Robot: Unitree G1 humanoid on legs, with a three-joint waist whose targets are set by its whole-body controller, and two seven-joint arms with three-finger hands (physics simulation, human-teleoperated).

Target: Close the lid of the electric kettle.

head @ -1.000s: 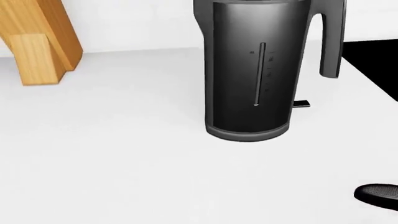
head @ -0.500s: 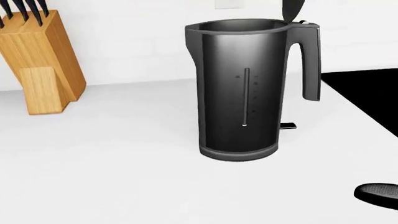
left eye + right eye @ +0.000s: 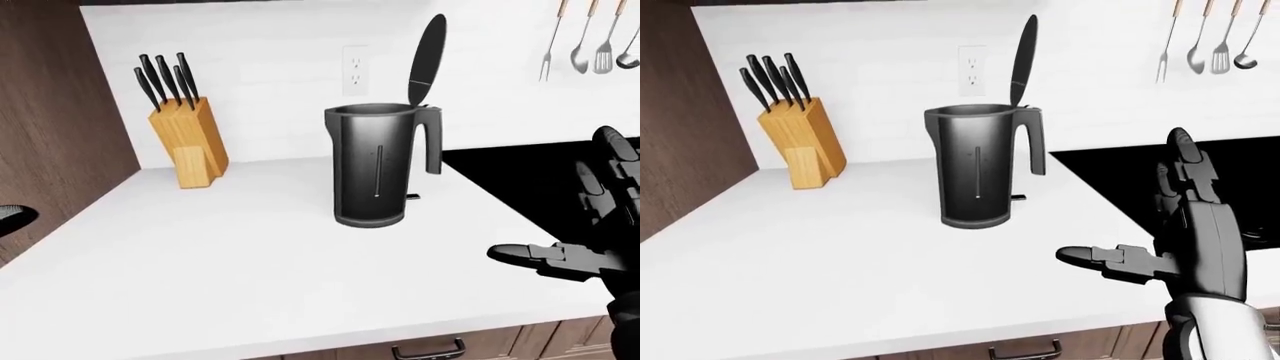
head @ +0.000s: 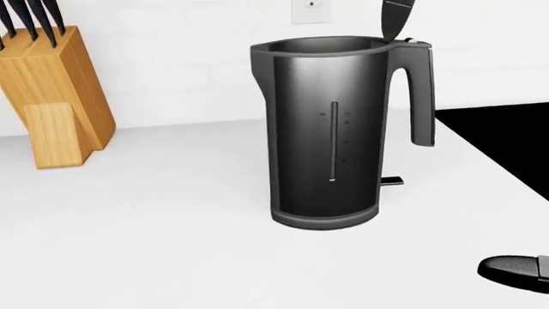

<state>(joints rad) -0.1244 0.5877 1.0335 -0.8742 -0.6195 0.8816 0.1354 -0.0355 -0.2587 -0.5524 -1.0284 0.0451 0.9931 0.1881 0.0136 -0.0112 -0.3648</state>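
Centrally on the white counter (image 3: pixel 230 255), one electric kettle (image 3: pixel 375 165) is standing upright, dark and tall, with its handle (image 3: pixel 433 139) facing the view's right. Its single lid (image 3: pixel 426 61) is standing straight up on its hinge above the handle side, leaving the mouth of the kettle uncovered. One right hand (image 3: pixel 1185 225) is hovering low at the right of the right-eye view, well apart from the kettle, its fingers (image 3: pixel 1188 169) spread wide with one finger pointing leftward and the others pointing up; it is holding nothing. Whether the left hand is open or closed I cannot tell: only a dark sliver is showing at the left edge of the left-eye view. One wooden knife block (image 3: pixel 188 141) is sitting near the wall at the left, carrying five black-handled knives (image 3: pixel 165 79). One wall outlet (image 3: pixel 355 70) is showing behind the kettle. Four utensils (image 3: pixel 592 37) are hanging at the upper right, above one black cooktop (image 3: pixel 520 180).
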